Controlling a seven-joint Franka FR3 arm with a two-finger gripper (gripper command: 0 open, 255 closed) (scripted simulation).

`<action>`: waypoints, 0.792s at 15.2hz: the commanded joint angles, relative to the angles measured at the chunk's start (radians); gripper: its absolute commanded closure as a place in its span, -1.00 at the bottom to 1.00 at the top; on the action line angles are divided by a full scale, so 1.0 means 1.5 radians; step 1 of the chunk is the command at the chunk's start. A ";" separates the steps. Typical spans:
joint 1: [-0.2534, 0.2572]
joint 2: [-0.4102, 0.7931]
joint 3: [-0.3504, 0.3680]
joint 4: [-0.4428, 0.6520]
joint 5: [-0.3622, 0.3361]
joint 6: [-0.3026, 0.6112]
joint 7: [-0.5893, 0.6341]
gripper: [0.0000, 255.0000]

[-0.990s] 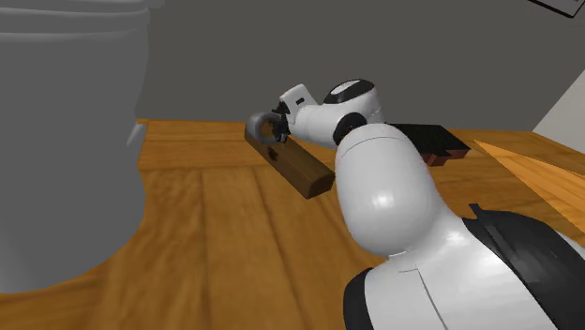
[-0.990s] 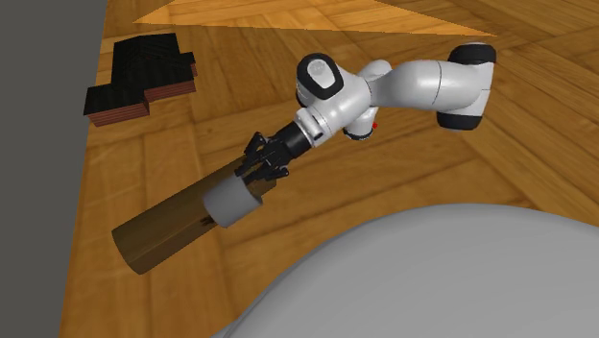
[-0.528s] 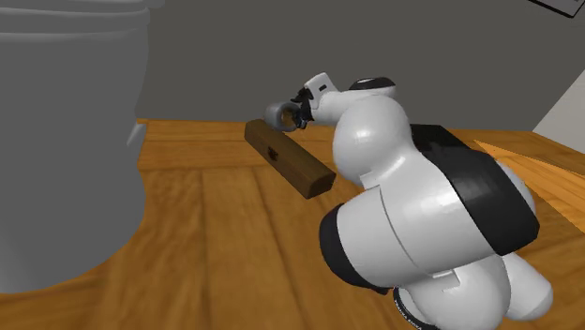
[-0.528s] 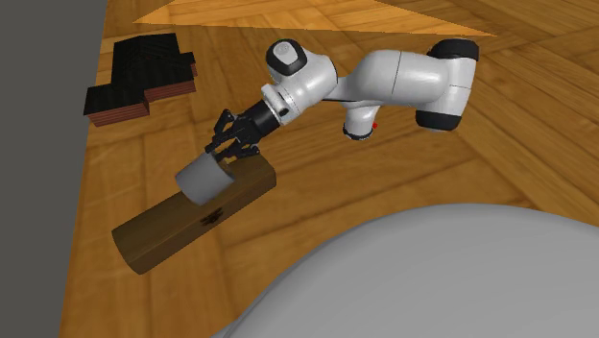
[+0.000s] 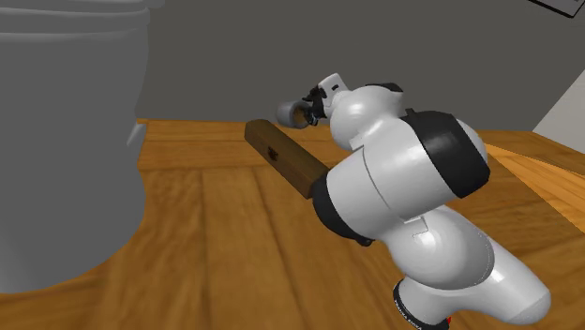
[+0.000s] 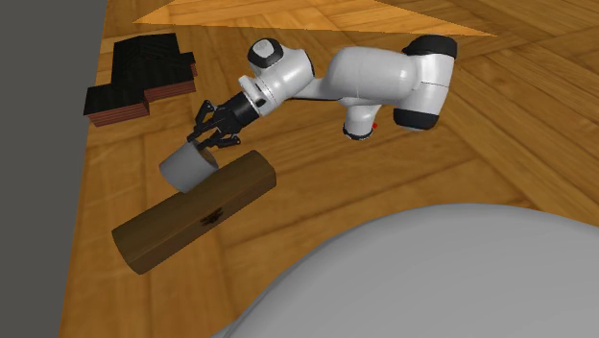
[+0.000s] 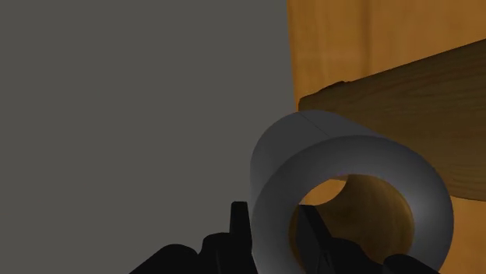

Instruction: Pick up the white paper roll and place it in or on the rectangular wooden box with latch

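Note:
The paper roll (image 6: 188,168) is a short grey-white tube, held in the air by my black gripper (image 6: 206,137). It hangs beside the long edge of the dark wooden box (image 6: 192,213), on the side toward the grey wall. The box lies on the wooden floor with its small latch (image 6: 213,215) on its side face. In the wrist view the fingers (image 7: 239,226) clasp the wall of the roll (image 7: 350,187), one inside the hole and one outside. The box (image 7: 413,101) lies beyond it. From the shoulder view the roll (image 5: 289,112) floats above the far end of the box (image 5: 286,159).
A large rounded grey body (image 5: 66,141) fills the shoulder view's left and the second exterior view's bottom (image 6: 432,278). A dark stepped block (image 6: 139,72) lies on the floor near the grey wall (image 6: 38,173). The white arm (image 5: 403,187) blocks the shoulder view's right.
The arm has swung, carrying the roll from above the box's middle across it to the wall side. The grip on the roll has stayed the same.

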 commanded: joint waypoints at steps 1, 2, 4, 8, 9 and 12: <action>-0.007 -0.009 0.018 -0.011 0.028 0.007 -0.015 1.00; -0.009 -0.013 0.027 -0.017 0.040 0.010 -0.022 1.00; -0.014 -0.023 0.044 -0.029 0.066 0.017 -0.033 1.00; -0.024 -0.044 0.080 -0.049 0.115 0.031 -0.054 1.00; -0.027 -0.049 0.090 -0.054 0.128 0.035 -0.058 1.00; -0.035 -0.065 0.118 -0.066 0.165 0.046 -0.070 1.00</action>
